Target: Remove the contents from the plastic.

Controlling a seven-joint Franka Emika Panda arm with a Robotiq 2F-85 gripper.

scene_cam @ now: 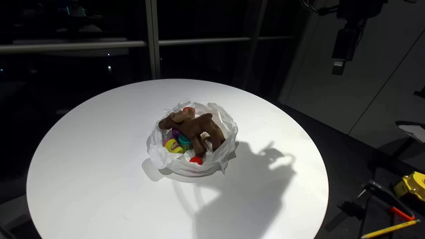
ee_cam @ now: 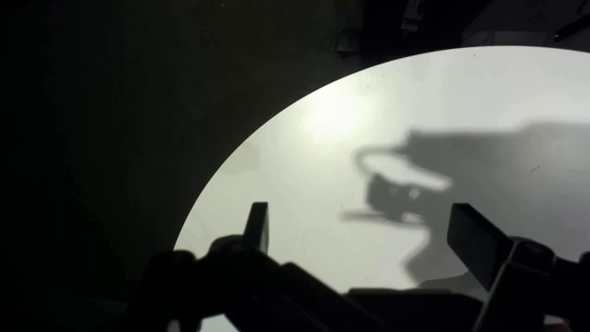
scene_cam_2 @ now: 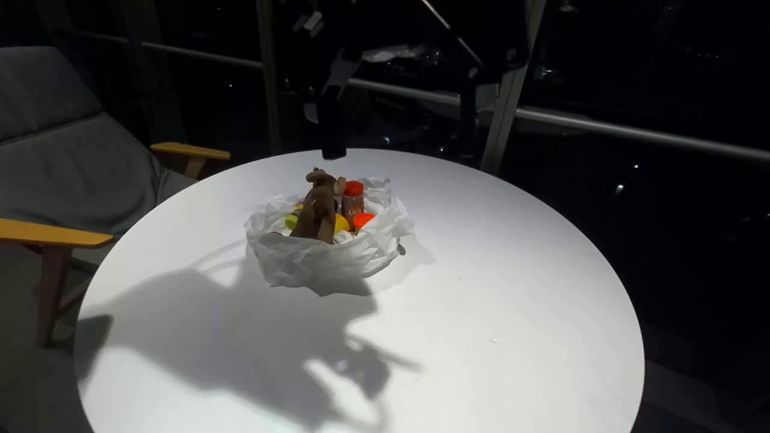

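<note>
A crumpled white plastic bag (scene_cam: 156, 154) stands open on the table; it also shows in an exterior view (scene_cam_2: 307, 261). In it a brown plush animal (scene_cam: 196, 127) lies on top, also visible in an exterior view (scene_cam_2: 316, 213). Around it are a yellow Play-Doh tub (scene_cam: 173, 146), a teal tub (scene_cam: 185, 141), a purple item (scene_cam: 176, 133), a red item (scene_cam: 196, 160) and a red-capped bottle (scene_cam_2: 353, 204). Lower contents are hidden. My gripper (ee_cam: 359, 212) is open with nothing between its fingers. It hangs above table height, apart from the bag, which is out of the wrist view.
The round white table (scene_cam: 83, 166) carries the bag; the arm's shadow falls across it. A grey chair (scene_cam_2: 66, 138) with wooden armrests stands beside it. A yellow tape measure (scene_cam: 413, 186) and a pencil (scene_cam: 390, 229) lie off the table. Window frames (scene_cam: 153, 39) stand behind.
</note>
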